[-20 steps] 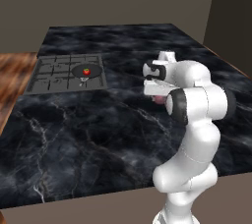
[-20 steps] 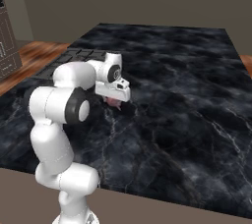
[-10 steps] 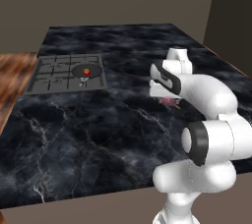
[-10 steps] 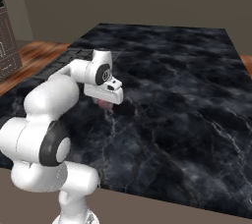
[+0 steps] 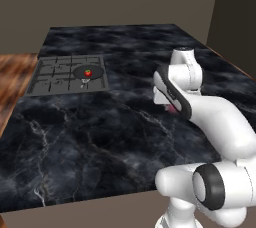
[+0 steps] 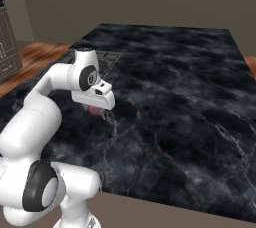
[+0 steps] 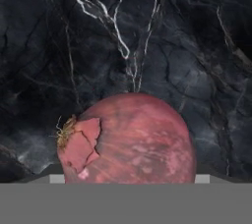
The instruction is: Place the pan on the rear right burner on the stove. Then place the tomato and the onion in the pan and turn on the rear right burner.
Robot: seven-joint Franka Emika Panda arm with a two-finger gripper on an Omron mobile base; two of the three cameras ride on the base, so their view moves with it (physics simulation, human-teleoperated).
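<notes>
The dark stove (image 5: 50,79) is set into the black marble counter at the far left. The small dark pan (image 5: 96,74) rests on its rear right burner, with the bright red tomato (image 5: 88,72) inside. My gripper (image 5: 171,107) hangs low over the middle of the counter, well to the right of the stove, shut on the pinkish onion (image 5: 173,108). In the right base view the onion (image 6: 96,110) peeks out below the white hand. The hand view has the onion (image 7: 128,139) close up, papery root end to the left; the fingertips just show near the bottom on either side.
The black marble counter (image 5: 100,137) stretches wide around the hand. Wooden floor (image 5: 12,79) lies beyond its left edge. A corner of the stove grate (image 6: 108,58) shows behind the arm, and a cabinet (image 6: 7,42) stands at far left.
The arm has swung and folded, elbow moving toward the base. The hand has shifted slightly sideways over the counter with the onion still under it.
</notes>
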